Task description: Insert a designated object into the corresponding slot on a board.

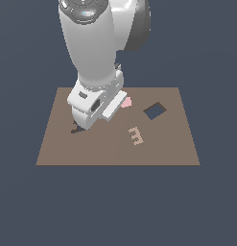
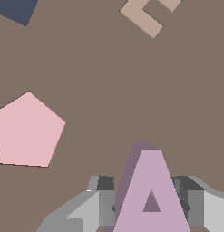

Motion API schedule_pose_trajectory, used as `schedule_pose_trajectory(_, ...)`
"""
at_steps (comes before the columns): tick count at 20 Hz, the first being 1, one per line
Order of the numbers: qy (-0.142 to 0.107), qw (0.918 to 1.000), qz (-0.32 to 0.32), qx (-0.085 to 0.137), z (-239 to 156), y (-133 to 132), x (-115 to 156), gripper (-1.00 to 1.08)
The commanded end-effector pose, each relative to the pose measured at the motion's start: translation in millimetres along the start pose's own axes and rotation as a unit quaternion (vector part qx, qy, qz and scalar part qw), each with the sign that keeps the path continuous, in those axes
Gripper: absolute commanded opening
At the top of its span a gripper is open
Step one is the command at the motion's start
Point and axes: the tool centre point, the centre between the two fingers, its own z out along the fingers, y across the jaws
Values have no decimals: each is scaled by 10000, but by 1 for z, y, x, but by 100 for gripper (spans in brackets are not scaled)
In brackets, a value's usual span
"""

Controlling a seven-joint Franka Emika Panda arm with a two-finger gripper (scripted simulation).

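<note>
Lilac block, wrist view: the A-shaped block sits squarely between the two grey fingers, one pad against each slanted side, so the gripper is pinching it.
Shape and finish: a matte, flat-faced capital A with a small triangular hole through it and a darker purple flank behind its top.
Neighbours, wrist view: a pale pink flat piece, showing five sides here, lies on the board apart from the block; part of a tan letter piece and a corner of a dark cut-out sit further off.
Surface, wrist view: plain brown board, smooth and even.
Arm, exterior view: the glossy white arm leans over the board's portion toward the exterior view's left; its gripper is low there, the block itself hidden.
Slot: a dark patch peeps out under the fingertips; I cannot tell its shape.
Other pieces, exterior view: tan E, dark square hole, and a sliver of pink beside the hand.
Room: flat slate-blue ground all round.
</note>
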Motion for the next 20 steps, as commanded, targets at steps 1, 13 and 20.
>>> schedule_pose_trajectory(1,1,9993,-381,-2,0,12,-9,-100)
schedule_pose_trajectory(13,-1,9840,-1779,-3,-1,62,-34,-100)
schedule_pose_trajectory(20,-2,9744,-2249,-2,-2,80,-38,-100)
